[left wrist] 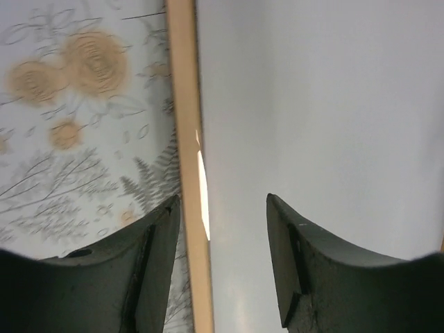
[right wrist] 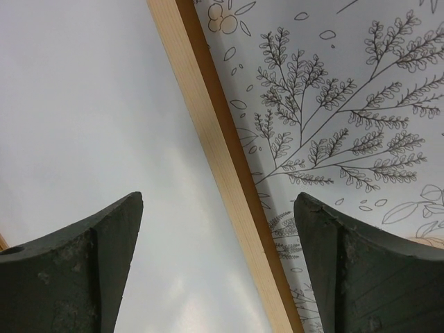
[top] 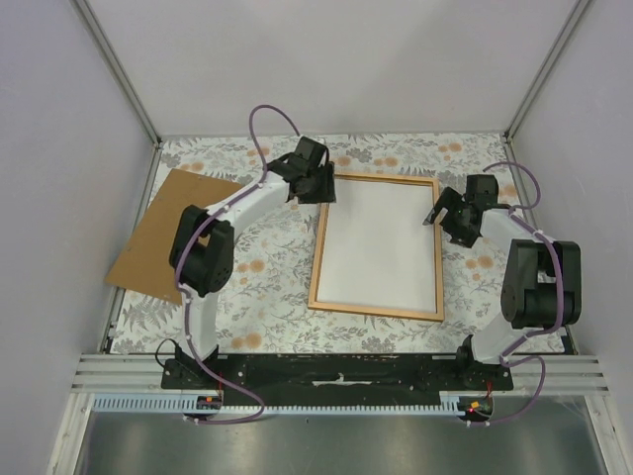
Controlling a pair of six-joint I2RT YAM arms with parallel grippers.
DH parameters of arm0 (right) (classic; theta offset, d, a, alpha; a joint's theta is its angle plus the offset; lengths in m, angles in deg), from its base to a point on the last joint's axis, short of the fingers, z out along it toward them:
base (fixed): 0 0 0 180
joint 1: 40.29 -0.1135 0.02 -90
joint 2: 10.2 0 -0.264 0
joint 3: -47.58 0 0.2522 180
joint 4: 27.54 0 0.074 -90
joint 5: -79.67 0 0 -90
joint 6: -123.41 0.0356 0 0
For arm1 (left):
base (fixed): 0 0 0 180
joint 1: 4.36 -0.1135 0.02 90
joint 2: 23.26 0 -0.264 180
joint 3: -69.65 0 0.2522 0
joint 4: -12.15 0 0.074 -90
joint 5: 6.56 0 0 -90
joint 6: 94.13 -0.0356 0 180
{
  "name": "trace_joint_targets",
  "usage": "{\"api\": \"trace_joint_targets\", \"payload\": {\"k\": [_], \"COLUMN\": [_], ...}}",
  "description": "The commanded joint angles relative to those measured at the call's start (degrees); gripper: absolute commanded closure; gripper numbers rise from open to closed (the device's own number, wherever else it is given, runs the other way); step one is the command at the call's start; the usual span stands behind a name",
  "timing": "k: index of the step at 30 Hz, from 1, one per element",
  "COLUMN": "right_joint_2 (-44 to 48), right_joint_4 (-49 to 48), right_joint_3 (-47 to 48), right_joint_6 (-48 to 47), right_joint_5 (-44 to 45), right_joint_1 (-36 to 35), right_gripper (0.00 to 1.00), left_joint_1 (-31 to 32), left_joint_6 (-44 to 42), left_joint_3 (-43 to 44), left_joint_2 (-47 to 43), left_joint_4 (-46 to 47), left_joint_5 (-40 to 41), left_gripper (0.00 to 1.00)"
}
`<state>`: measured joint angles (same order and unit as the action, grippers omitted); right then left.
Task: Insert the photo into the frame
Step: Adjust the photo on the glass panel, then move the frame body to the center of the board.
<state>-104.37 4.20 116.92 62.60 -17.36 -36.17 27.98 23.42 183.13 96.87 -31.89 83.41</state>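
- Your frame (top: 376, 312) lies flat on the floral cloth (top: 267, 287), mid-table, its long sides running from 12 to 6 o'clock with a slight tilt.
- The photo (top: 379, 242) sits inside the frame, white back up, and fills the opening. In the left wrist view you can see a thin bright sliver where its edge meets the left rail.
- Your left gripper (top: 324, 192) hangs over the frame's 11 o'clock corner. It is released and grasps nothing. Its fingers (left wrist: 152, 263) stand apart, one over the cloth and one over the photo, with the left rail running between them.
- Your right gripper (top: 433, 215) is at the frame's 2 o'clock, over the right rail. It is spread wide and grips nothing. One finger is above the photo and the other above the cloth, with the rail between.
- A brown board (top: 163, 233) lies at 9 o'clock of the frame, apart from it, with one corner off the cloth.
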Motion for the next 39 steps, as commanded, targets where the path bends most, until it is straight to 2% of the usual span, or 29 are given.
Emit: {"api": "trace_joint_targets", "payload": {"k": [1, 8, 12, 15, 23, 30, 39], "right_joint_2": [4.8, 8.9, 10.3, 11.5, 13.3, 13.6, 13.5], "right_joint_4": [1.0, 1.8, 2.9, 3.1, 4.6, 5.1, 5.9], "right_joint_3": [-2.0, -3.2, -2.8, -2.7, -0.9, 0.5, 2.2], "right_joint_6": [-1.4, -1.0, -0.8, -0.5, -0.6, -0.7, -0.7], "right_joint_5": [3.2, 3.9, 4.3, 4.3, 4.2, 3.4, 2.6], "right_joint_1": [-0.4, -0.4, -0.4, -0.4, -0.4, -0.4, -0.4], "right_gripper": [0.03, 0.04, 0.05, 0.05, 0.05, 0.05, 0.05], "left_joint_1": [-3.0, -3.5, -3.2, -1.2, 4.0, 7.6, 9.0], "left_joint_6": [2.0, 2.9, 3.9, 4.3, 7.3, 9.4, 9.6], "left_joint_3": [-10.7, -26.1, -29.9, -30.9, -30.9, -26.3, -17.5], "left_joint_2": [-11.6, -17.1, -17.7, -17.4, -14.5, -10.9, -4.4], "left_joint_4": [0.8, 3.5, 5.2, 6.3, 7.8, 8.0, 8.1], "left_joint_5": [5.7, 6.1, 4.4, 4.3, 4.8, 3.9, 2.5], "left_gripper": [0.42, 0.56, 0.66, 0.68, 0.7, 0.7, 0.69]}}
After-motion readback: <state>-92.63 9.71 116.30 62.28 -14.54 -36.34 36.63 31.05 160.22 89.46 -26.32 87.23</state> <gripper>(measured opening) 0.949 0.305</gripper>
